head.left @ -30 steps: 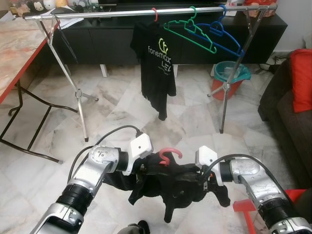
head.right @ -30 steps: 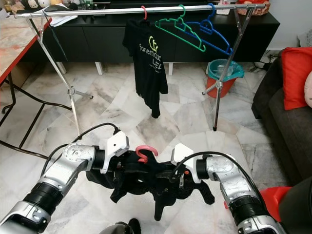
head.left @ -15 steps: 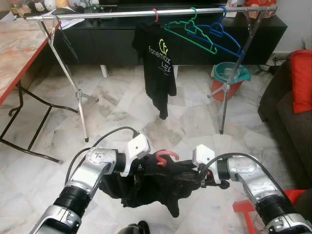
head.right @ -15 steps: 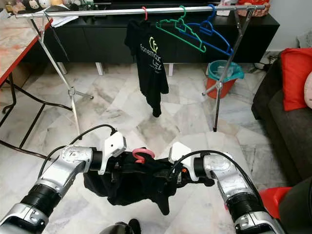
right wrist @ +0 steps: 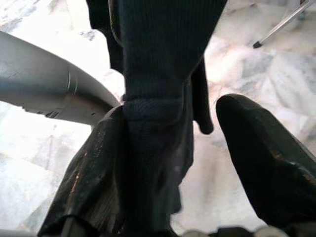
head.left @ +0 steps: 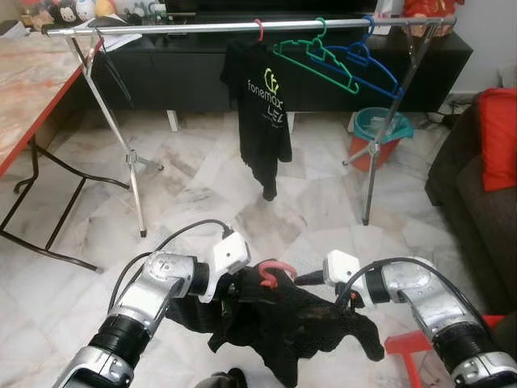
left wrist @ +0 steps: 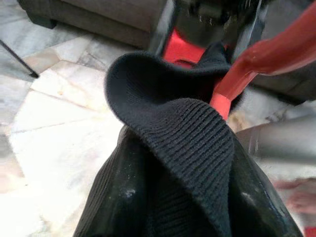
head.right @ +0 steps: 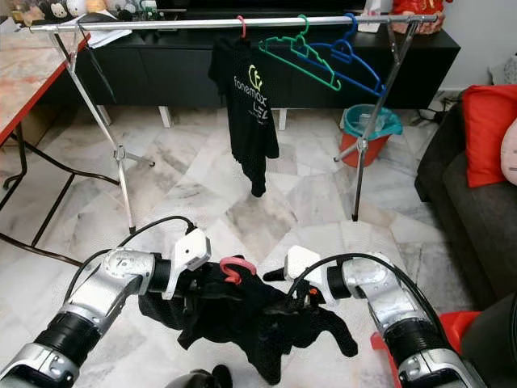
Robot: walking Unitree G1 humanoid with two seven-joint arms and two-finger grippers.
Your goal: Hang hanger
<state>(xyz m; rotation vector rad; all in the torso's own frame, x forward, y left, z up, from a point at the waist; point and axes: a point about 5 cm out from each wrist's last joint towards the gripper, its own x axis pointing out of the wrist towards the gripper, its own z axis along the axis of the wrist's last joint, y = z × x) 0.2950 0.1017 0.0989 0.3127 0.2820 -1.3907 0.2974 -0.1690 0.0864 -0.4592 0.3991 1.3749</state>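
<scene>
Lowered now, my left gripper (head.left: 233, 284) clamps black shirt (head.left: 299, 323) by red hanger (head.left: 275, 271); right gripper (right wrist: 177, 163) parted, cloth draping 1 finger; rack (head.left: 242, 27) ahead.

Four hangers (head.left: 277, 272), two black shirts (head.left: 262, 121), one bucket (head.left: 378, 133)

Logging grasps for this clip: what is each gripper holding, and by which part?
The left gripper is shut on the black shirt at its ribbed collar, beside the red hanger. The right gripper is open, with shirt fabric draped over one finger.

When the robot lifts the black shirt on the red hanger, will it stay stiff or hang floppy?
Probably floppy: the black shirt droops in folds between both hands. Its red hanger looks rigid, so likely only the shoulders keep shape. Probably light.
</scene>
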